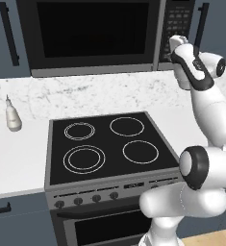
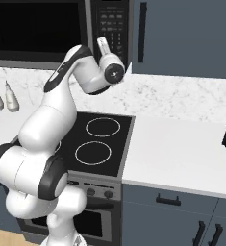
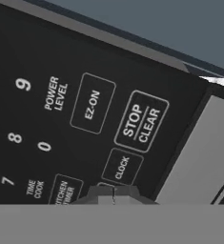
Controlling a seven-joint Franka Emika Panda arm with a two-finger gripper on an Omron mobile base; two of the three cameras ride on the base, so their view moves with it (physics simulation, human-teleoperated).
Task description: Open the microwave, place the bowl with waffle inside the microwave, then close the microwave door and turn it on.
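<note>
Closed gripper (image 3: 114, 195) at the microwave (image 1: 95, 36) keypad (image 2: 111, 26).
Fingertips meet below the CLOCK button (image 3: 122, 167); microwave door (image 1: 93, 31) stands shut.

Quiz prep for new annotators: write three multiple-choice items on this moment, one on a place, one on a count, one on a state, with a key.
1. Where is the gripper?
A. over the stove rings
B. at the microwave's keypad panel
C. beside the bottles on the counter

2. How many rings does the stove have?
A. two
B. four
C. six

3. How does the microwave door stand?
A. closed
B. swung wide open
C. taken off

Key: 1 B, the hand view shows the fingertips close to the keys, just below CLOCK. 2 B, the left base view shows four white rings on the black top. 3 A, the door sits flush with the microwave front in both base views.
</note>
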